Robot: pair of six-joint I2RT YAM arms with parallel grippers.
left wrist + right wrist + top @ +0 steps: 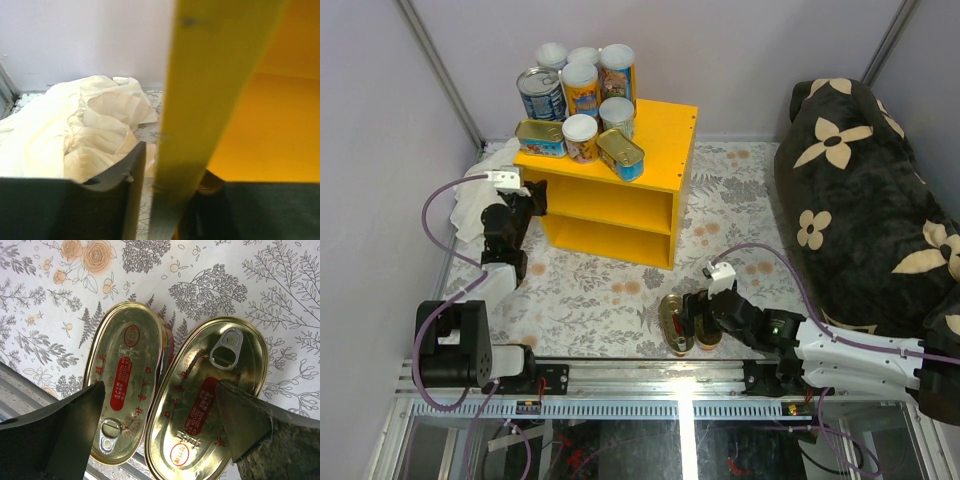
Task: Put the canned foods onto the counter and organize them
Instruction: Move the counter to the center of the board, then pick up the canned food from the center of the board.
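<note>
The yellow counter (650, 150) stands at the back. Its top carries several canned foods at the left end: a blue-labelled steel can (541, 93), tall white-lidded cylinders (617, 70) and flat gold rectangular tins (621, 153). Two gold oval tins (675, 322) (708, 325) lie side by side on the floral floor near the front rail. The right one (210, 400) overlaps the edge of the left one (127, 385). My right gripper (160, 390) hangs open just above both. My left gripper (532, 195) is shut on the counter's left side wall (200, 125).
A crumpled cream cloth (475, 195) (75, 130) lies on the floor left of the counter, beside my left arm. A dark blanket with pale flowers (865, 200) fills the right side. A metal rail (650, 375) runs along the front edge. Grey walls close the back.
</note>
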